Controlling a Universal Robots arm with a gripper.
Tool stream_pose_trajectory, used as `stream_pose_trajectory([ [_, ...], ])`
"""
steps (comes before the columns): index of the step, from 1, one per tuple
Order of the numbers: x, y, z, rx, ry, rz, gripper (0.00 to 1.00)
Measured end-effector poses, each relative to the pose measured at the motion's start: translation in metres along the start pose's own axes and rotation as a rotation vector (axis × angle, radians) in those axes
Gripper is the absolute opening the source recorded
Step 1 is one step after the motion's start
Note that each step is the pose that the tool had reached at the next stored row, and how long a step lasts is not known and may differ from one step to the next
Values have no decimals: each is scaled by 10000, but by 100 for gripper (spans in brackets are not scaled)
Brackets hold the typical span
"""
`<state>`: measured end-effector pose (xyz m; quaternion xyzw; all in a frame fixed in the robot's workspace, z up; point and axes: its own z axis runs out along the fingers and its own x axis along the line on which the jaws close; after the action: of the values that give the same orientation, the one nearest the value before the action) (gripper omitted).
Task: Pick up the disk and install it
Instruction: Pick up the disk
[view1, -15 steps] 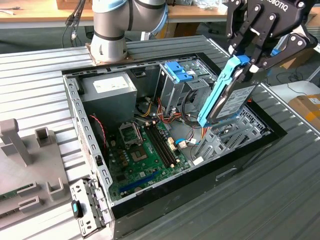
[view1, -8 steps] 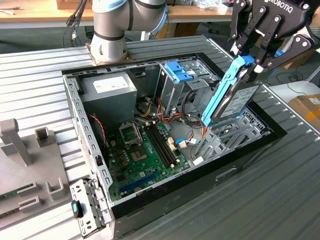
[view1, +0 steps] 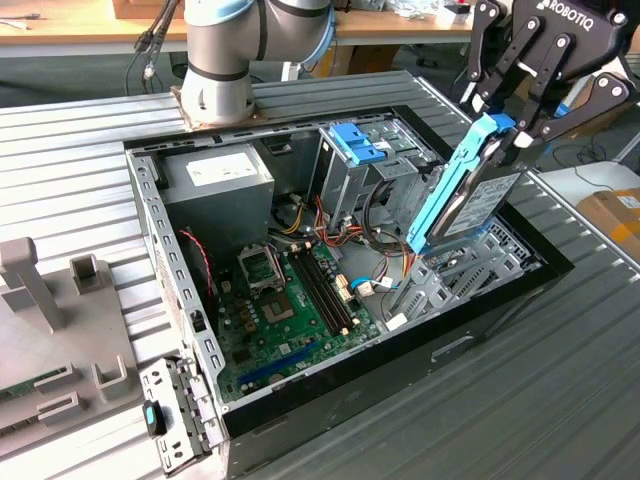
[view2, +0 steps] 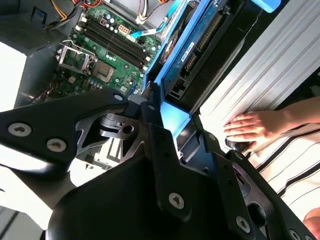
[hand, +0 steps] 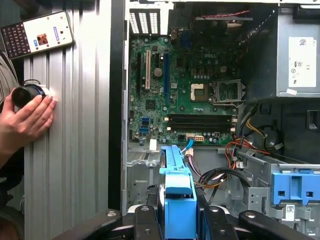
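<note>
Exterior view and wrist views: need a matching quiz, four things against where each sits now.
1. disk
2. blue latch
3. power supply
4. hand

A. on the ribbed table outside the case
B. in the case corner by the arm's base
C. atop the metal cage
D. tilted in the gripper, above the case

Pairs: 1-D, 2-C, 3-B, 4-A

On my feed, white block lettering runs across the pincer's black housing. A printed white sticker sits on the grey power supply, a pale label on the disk. A phone lies lit on the bench. I can't make out their fine print.
</note>
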<state>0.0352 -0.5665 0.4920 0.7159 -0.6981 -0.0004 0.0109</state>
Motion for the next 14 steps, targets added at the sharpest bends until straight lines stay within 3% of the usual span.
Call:
stream_pose_trajectory([
  [1,2,-1,17,7,27,-563,37],
  [5,17,-179,51,8,26,-545,37],
  [7,25,-222,86,7,27,-508,37],
  [12,26,-242,101,7,22,-509,37],
  [14,28,-315,156,7,24,-505,37],
])
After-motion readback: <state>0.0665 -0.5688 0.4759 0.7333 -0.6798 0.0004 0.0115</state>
